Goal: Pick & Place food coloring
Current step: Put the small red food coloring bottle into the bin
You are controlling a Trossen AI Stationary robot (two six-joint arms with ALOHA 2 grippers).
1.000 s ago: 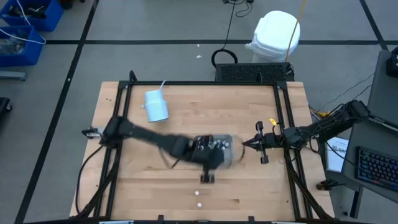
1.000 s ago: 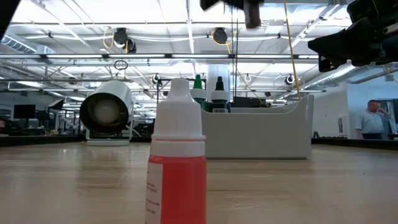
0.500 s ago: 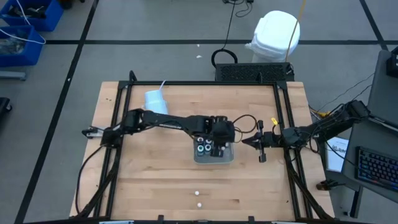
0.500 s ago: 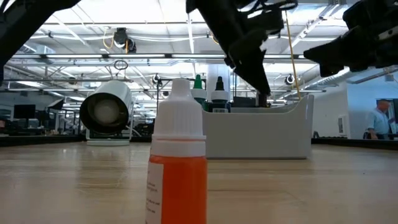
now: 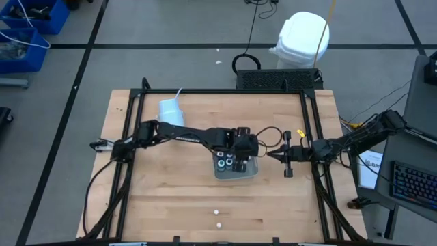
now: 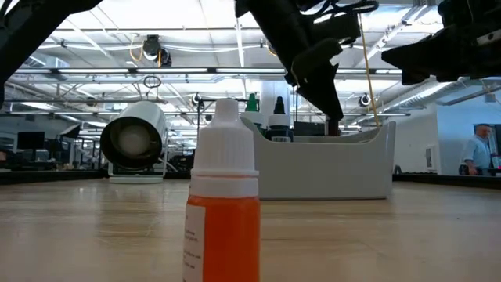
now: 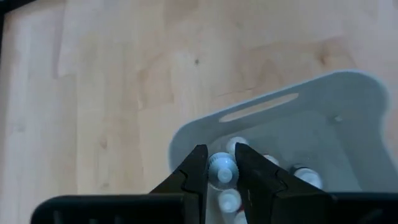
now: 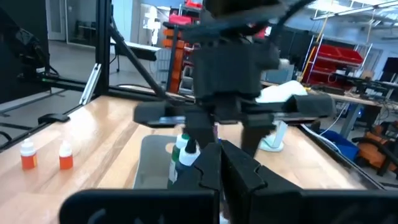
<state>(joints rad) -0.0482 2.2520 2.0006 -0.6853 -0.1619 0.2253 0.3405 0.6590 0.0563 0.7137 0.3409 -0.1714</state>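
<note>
A grey square tray [image 5: 251, 172] stands mid-table with several food coloring bottles [image 5: 221, 164] upright in it; green and dark tips [image 6: 252, 104] rise above its wall [image 6: 329, 168]. My left gripper [image 7: 222, 163] reaches down into the tray, shut on a white-capped bottle [image 7: 222, 171]. Two more orange bottles [image 5: 217, 212] stand near the front edge; one [image 6: 223, 196] is close in the low view. My right gripper [image 5: 268, 156] waits shut just right of the tray. My left gripper pinches the bottle's round white cap [image 7: 222, 177] between its two fingers, one on each side. The fingers [image 6: 333, 117] slant down from above and the table's left into the tray. Whether the bottle's base rests on the tray floor is hidden by the wall.
A white lamp with a cord stands on its base at the far left of the table. Black frame rails [image 5: 314, 137] run along the table's sides. A person [image 6: 479, 153] stands far off in the room.
My left gripper has swung from just near of the tray toward the far edge, over the tray, and sunk into it, rolling at the wrist. For the last half second it has moved only a little there.
</note>
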